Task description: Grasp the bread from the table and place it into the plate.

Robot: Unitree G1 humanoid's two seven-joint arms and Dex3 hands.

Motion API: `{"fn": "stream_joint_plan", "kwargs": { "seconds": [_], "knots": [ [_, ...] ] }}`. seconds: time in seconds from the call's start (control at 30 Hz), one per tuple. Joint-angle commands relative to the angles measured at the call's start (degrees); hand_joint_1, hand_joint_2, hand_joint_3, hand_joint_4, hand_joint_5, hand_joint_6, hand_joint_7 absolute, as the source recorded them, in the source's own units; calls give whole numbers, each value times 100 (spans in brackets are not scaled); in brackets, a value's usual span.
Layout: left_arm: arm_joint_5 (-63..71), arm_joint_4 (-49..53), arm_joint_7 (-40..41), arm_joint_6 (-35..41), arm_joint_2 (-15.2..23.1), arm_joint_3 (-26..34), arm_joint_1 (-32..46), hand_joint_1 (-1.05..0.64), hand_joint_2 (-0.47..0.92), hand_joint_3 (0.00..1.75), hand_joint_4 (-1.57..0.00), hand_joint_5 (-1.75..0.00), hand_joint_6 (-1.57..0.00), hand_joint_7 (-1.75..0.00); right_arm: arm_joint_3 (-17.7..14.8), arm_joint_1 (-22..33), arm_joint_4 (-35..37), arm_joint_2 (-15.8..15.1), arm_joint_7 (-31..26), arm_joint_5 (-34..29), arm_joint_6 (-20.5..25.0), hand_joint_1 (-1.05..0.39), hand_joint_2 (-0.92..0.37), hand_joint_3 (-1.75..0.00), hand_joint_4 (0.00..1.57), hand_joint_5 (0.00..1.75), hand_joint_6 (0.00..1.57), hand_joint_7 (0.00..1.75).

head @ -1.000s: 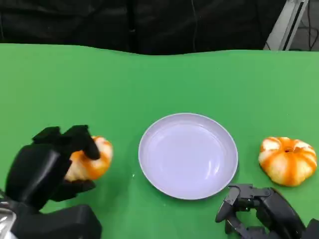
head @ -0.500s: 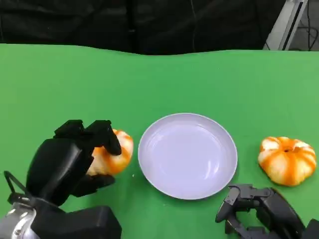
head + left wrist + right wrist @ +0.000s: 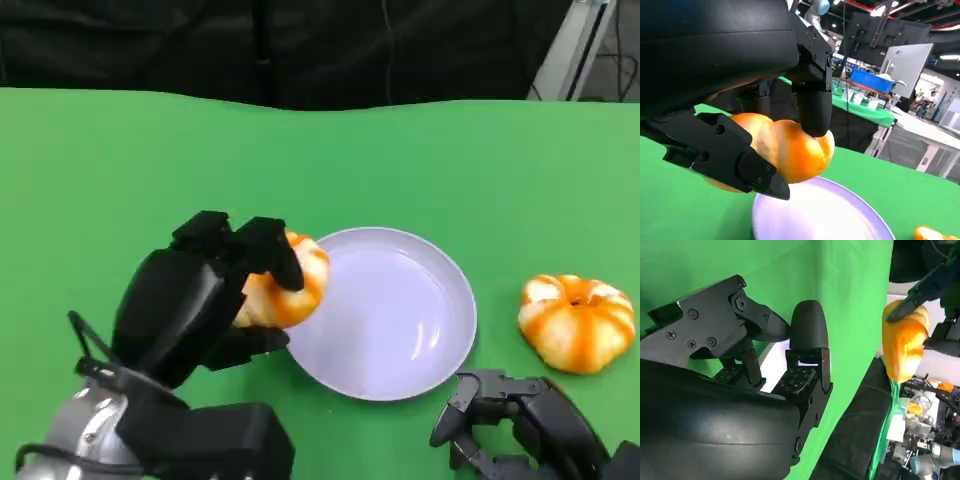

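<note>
My left hand grips an orange and white pumpkin-shaped bread, holding it over the left rim of the white plate. In the left wrist view the bread sits between my black fingers, with the plate just below it. A second bread of the same kind lies on the green table to the right of the plate. My right hand rests low at the front right with its fingers closed and nothing in them. The right wrist view shows the held bread far off.
The green tablecloth covers the whole table up to a dark backdrop at the far edge. A metal frame leg stands at the back right. The second bread shows at the corner of the left wrist view.
My left hand has carried the bread to the right and upward, from the table at the left to the plate's left rim. The right hand and the second bread have stayed put.
</note>
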Motion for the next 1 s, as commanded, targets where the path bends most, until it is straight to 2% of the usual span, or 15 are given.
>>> {"fn": "stream_joint_plan", "kwargs": {
  "seconds": [0.03,0.3,0.63,0.77,1.0],
  "knots": [
    [15,179,-43,-24,-59,-134,-255,-6,80,0,-58,-175,-49,-172,-12,9,22,-23,-51,-15,-83,-13,-59,-102,82,149,85,118],
    [-2,870,-186,-97,-302,-523,-838,-4,79,0,-54,-175,-48,-171,33,76,-56,-1,-219,-178,-97,-14,-60,-99,83,145,88,113],
    [-12,1473,-60,-272,-389,-733,-1200,-5,78,0,-55,-175,-50,-170,133,179,-257,-24,-359,-240,13,-14,-61,-98,83,144,89,110],
    [-180,2439,-188,-398,-672,-903,-1672,-5,79,0,-54,-175,-53,-163,156,211,-300,-15,-306,-175,64,-16,-61,-98,82,144,89,110],
    [-243,3674,-28,-835,-846,-1029,-2259,-6,79,0,-50,-175,-54,-157,156,191,-282,-4,-280,-142,100,-16,-61,-96,82,147,90,109]
  ]
}}
